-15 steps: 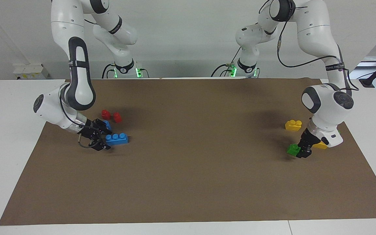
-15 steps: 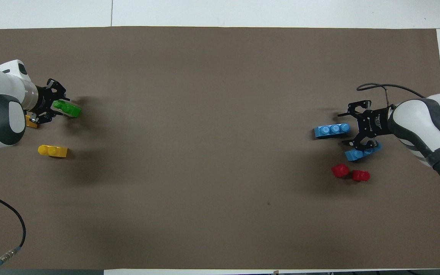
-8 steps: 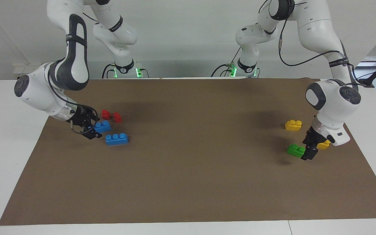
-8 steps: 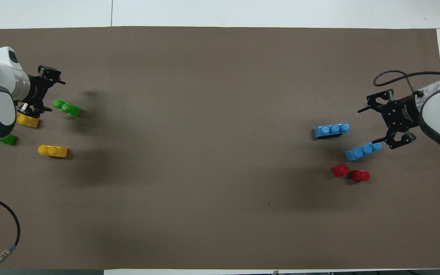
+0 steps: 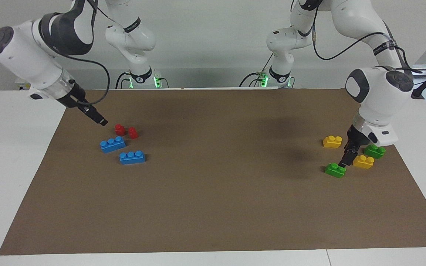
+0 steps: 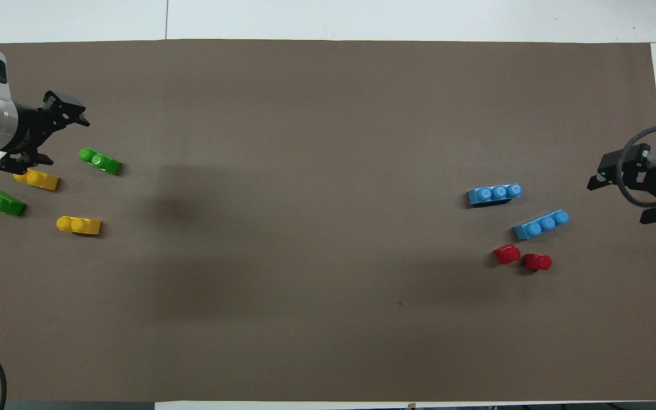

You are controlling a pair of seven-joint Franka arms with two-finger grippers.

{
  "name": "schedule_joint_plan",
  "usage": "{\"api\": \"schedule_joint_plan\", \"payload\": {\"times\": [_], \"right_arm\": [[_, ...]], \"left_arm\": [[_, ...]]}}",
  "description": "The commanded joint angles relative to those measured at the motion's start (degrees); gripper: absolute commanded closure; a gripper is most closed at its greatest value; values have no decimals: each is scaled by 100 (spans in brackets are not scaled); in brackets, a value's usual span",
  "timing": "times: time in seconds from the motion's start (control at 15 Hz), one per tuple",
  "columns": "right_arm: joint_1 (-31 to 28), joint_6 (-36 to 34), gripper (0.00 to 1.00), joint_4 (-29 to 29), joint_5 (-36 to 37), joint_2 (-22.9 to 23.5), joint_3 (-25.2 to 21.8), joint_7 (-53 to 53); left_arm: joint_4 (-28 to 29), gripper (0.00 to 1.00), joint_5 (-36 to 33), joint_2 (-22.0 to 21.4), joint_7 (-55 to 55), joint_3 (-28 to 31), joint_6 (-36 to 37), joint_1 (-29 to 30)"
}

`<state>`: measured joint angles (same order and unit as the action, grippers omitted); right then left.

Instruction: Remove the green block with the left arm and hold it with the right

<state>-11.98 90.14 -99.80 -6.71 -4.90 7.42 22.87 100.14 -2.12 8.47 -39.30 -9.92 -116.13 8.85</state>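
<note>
The green block (image 5: 335, 170) is released near the brown mat's (image 5: 213, 207) edge at the left arm's end, both the left gripper (image 5: 348, 157) and right gripper (image 5: 96, 119) are opened, so retreat is judged next.

Your white bench (image 5: 9, 155), brown mat (image 5: 213, 207) spread over it, green block (image 5: 335, 170), green twin (image 5: 375, 151), two yellow bricks (image 5: 332, 141), two blue bricks (image 5: 132, 157), two red pieces (image 5: 120, 129) on the mat.

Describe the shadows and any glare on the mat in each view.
Facing view: soft, blurred arm shadows darken the brown mat mid-table and beside the green block; no glare. Overhead view: a broad diffuse shadow beside that block; bricks cast only thin edge shadows.
</note>
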Motion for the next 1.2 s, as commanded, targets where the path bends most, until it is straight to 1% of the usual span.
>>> {"api": "schedule_joint_plan", "payload": {"times": [0.0, 0.13, 0.2, 0.33, 0.53, 0.87, 1.13], "right_arm": [[309, -181, 0, 504, 520, 199, 66, -686], [354, -32, 0, 497, 671, 227, 66, -1334], [328, -5, 0, 479, 680, 235, 66, -1642], [284, -5, 0, 488, 750, 236, 57, -1952], [284, 4, 0, 479, 838, 236, 57, -2085], [275, 101, 0, 409, 838, 218, 57, -2305], [284, -48, 0, 400, 838, 200, 57, -2296]], "left_arm": [[76, 0, -52, -468, 1165, -1, 563, -24], [76, 0, -8, -819, 2220, -1, 1098, -23], [76, 0, 35, -960, 2573, -1, 1362, -23], [76, 0, 159, -1224, 2857, -1, 1785, -32], [67, 0, 220, -1418, 3524, -1, 2190, -32], [67, 0, 220, -1524, 3605, -45, 2393, -41], [41, 0, 220, -1533, 3623, -45, 2411, -76]]}}
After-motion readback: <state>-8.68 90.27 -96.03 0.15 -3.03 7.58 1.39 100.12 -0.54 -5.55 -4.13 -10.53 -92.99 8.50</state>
